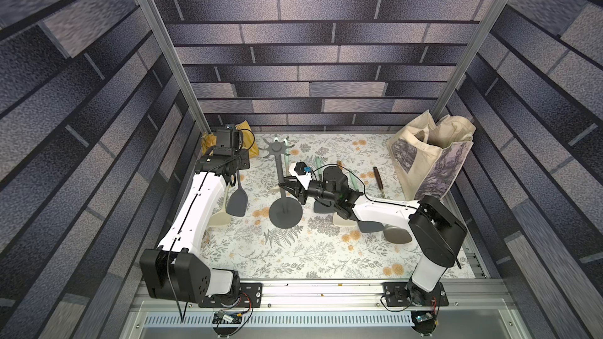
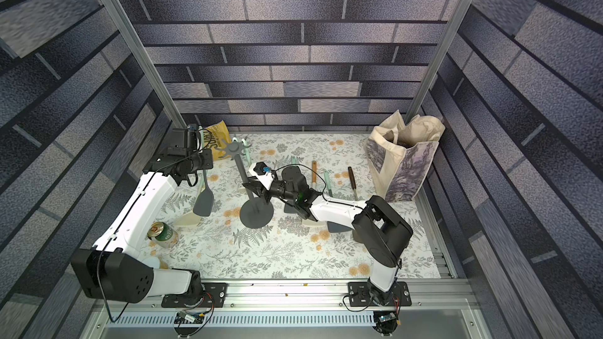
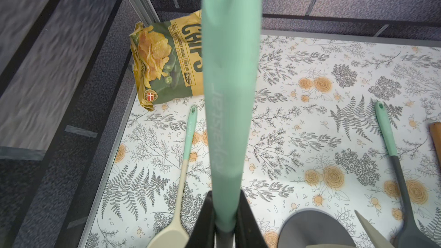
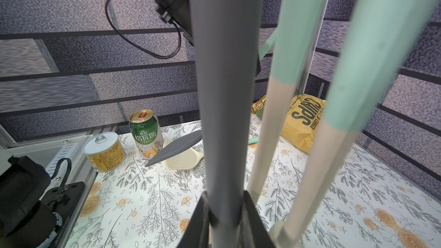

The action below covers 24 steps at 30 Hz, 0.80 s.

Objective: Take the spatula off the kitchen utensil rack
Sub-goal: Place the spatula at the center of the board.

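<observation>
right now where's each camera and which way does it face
Top views: overhead, facing down at the table; left arm, right arm show.
Left wrist: behind the left gripper, shut on the spatula, facing the chips bag.
Right wrist: behind the right gripper, shut on the kitchen utensil rack, facing cans.
Wrist views share the chips bag.

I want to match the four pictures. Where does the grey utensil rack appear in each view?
In a top view: the utensil rack stands upright near the middle of the picture.
In a top view: the utensil rack stands slightly left of the middle.
Left wrist: only its round base shows, at the bottom edge, right of centre.
Right wrist: its pole fills the centre, held in the jaws of the right gripper.
Shared landmark: the chips bag.
</observation>
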Each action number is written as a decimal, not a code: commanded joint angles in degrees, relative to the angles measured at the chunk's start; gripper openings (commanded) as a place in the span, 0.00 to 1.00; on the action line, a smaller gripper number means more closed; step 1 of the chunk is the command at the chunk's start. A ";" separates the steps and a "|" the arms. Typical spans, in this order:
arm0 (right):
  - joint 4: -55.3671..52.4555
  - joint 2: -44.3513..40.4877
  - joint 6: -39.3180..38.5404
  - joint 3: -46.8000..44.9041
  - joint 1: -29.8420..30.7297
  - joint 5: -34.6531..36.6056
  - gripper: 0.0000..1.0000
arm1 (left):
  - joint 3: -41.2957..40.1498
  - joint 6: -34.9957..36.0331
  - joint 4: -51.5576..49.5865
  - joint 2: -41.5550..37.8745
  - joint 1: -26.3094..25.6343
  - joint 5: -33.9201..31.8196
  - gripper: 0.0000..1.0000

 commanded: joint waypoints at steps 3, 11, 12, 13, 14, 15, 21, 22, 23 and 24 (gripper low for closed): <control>1.03 -1.19 1.46 -1.16 -0.22 1.24 0.13 | 4.00 1.17 -4.79 5.25 0.31 -0.16 0.00; 2.49 -1.02 2.15 -1.48 -0.11 0.88 0.13 | 5.88 0.92 -4.85 14.38 0.79 0.91 0.00; 2.49 -1.02 2.12 -1.47 -0.08 0.79 0.13 | 6.07 0.75 -4.53 15.71 0.85 1.08 0.00; 2.45 -1.02 2.13 -1.46 -0.12 0.69 0.13 | 6.59 0.64 -4.54 17.02 0.89 1.33 0.00; 2.40 -1.02 2.08 -1.43 -0.08 0.64 0.13 | 7.38 0.66 -5.06 18.38 0.86 1.61 0.00; 2.25 -1.02 1.98 -1.27 -0.11 0.64 0.13 | 8.34 0.62 -5.71 19.86 0.86 1.85 0.00; 2.18 -0.69 2.01 -1.17 -0.14 0.97 0.13 | 12.69 0.88 -7.86 27.28 0.91 3.30 0.00; 2.30 -0.60 2.10 -1.23 -0.09 1.12 0.13 | 13.22 0.88 -8.08 28.42 0.86 3.72 0.00; 2.40 -0.58 2.12 -1.18 -0.13 1.20 0.13 | 13.62 0.96 -8.36 29.39 0.90 3.85 0.00; 2.40 -0.58 2.14 -1.17 -0.14 1.23 0.13 | 14.01 0.88 -8.67 30.35 0.86 3.73 0.00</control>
